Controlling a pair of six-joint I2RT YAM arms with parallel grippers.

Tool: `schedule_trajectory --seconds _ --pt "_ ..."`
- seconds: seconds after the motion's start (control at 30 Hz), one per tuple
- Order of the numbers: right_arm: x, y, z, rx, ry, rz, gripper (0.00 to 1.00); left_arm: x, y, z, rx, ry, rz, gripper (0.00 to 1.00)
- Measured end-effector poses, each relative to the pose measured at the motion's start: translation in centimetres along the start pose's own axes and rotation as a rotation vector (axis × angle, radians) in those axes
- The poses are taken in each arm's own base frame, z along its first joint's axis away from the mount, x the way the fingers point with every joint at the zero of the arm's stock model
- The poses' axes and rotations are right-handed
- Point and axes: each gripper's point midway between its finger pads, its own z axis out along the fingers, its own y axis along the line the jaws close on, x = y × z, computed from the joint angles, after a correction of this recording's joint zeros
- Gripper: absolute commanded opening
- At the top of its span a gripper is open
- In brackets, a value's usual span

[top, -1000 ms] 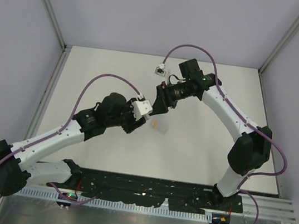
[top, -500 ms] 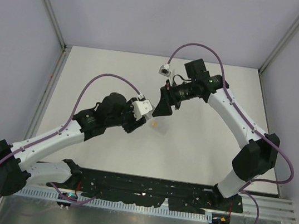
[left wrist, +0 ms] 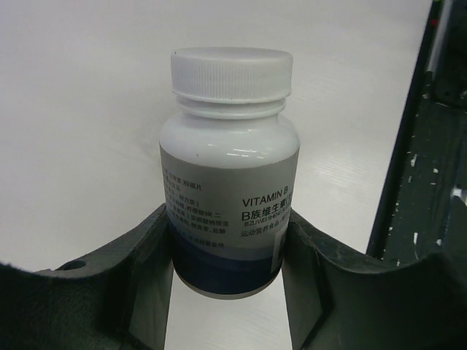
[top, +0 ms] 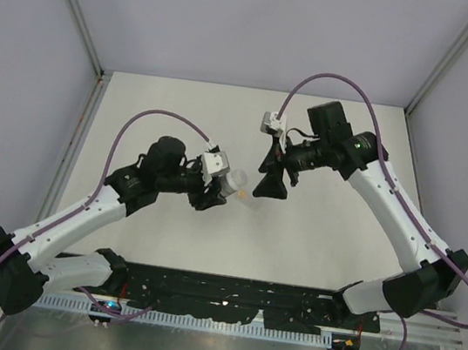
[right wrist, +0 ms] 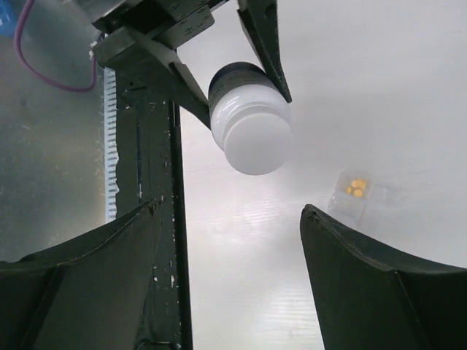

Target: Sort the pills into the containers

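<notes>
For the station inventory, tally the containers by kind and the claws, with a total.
White-capped bottle: 1
Clear packet: 1
Claws: 2 (left claw, right claw)
Total: 4

The grey label (left wrist: 219, 191) of the vitamin bottle (left wrist: 230, 138) held in my left gripper (left wrist: 228, 227) reads "VITAMIN B" in black. Beneath that is the Chinese "B族维生素", then a smaller line of capitals beginning "BZUWEISHENG". The tiny print further left on the label is too small for me to read.
</notes>
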Motion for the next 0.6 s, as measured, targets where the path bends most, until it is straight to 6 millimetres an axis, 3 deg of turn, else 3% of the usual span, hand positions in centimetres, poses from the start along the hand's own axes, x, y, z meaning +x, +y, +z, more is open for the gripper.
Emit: schedule_trajectory --seconds 0.3,0.6 --pt "-1.3 4.4 -1.5 0.03 -0.019 -0.289 0.82 -1.9 -4.6 -1.5 0.339 -0.088 -0.085 0.0" --pt "-1.2 5.5 -0.6 0.009 0.008 -0.373 0.79 -2.5 -7.5 -2.6 0.534 -0.101 -0.104 0.0"
